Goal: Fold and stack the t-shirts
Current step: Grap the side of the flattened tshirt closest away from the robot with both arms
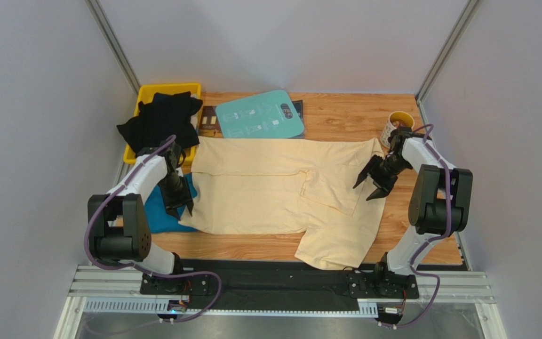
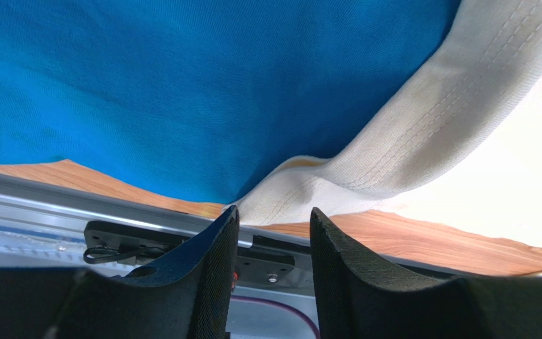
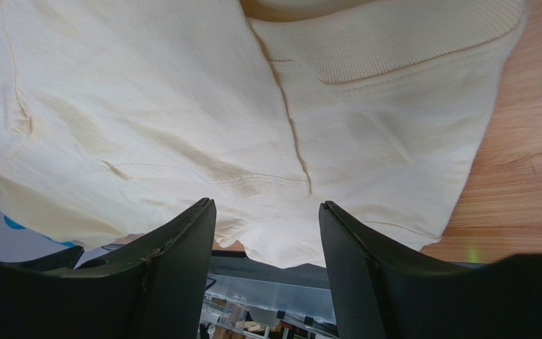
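A pale cream-yellow t-shirt (image 1: 267, 187) lies spread across the middle of the table, with its back side folded in and a part hanging toward the front edge. A teal-blue t-shirt (image 1: 155, 212) lies partly under its left edge. Black t-shirts (image 1: 161, 120) are heaped in a yellow bin (image 1: 143, 93). My left gripper (image 1: 180, 210) is open and empty over the seam where the cream hem (image 2: 422, 120) meets the blue cloth (image 2: 182, 85). My right gripper (image 1: 364, 191) is open and empty over the cream shirt's right side (image 3: 182, 106), near its ribbed collar (image 3: 394, 42).
A rigid teal board with white print (image 1: 260, 114) lies at the back centre, over dark flat items (image 1: 209, 120). A mug (image 1: 397, 126) stands at the back right. Grey walls close in on both sides. A metal rail (image 1: 281, 289) runs along the front.
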### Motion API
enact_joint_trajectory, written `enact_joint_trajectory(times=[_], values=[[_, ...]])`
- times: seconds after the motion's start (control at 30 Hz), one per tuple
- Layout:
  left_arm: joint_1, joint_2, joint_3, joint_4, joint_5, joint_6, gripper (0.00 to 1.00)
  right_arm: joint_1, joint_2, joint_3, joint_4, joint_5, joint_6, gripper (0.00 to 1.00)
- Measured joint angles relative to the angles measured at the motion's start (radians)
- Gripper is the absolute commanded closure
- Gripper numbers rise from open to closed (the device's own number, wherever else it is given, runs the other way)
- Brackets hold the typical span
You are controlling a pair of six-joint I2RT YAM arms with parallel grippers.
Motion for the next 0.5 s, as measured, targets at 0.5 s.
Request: enact_joint_trajectory(times=[0.5], values=[[0.010, 0.050, 0.051, -0.002, -0.018, 0.002, 0.51, 0.000, 0.002, 0.000, 0.001, -0.019, -0.008, 0.39]])
